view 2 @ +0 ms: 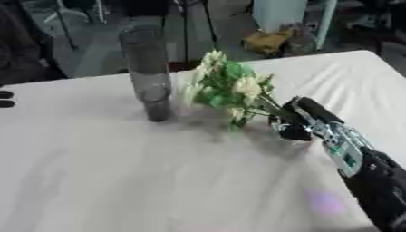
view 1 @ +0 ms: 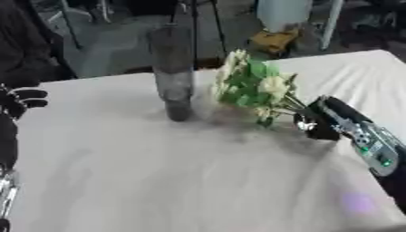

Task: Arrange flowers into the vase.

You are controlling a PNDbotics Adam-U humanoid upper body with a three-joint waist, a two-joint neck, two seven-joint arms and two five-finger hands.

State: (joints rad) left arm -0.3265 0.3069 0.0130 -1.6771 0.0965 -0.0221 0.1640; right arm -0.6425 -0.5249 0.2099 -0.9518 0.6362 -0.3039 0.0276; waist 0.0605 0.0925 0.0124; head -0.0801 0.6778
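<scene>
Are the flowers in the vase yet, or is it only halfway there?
Partway. The right hand already grips the flowers by their stems, blooms leaning toward the vase. The vase stands upright with nothing visible inside, so the flowers must yet go in. The left hand waits at the table's edge.

Right robot hand (view 1: 317, 123) grips flowers (view 1: 252, 86) beside the upright vase (view 1: 174, 74).

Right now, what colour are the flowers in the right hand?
Cream-white blooms with green leaves: the flowers held by the right hand, clearest in the left eye view.

vase (view 1: 174, 72): grey, tall, upright, mid-table | flowers (view 1: 253, 86): cream-green bunch, tilted, just right of vase
</scene>
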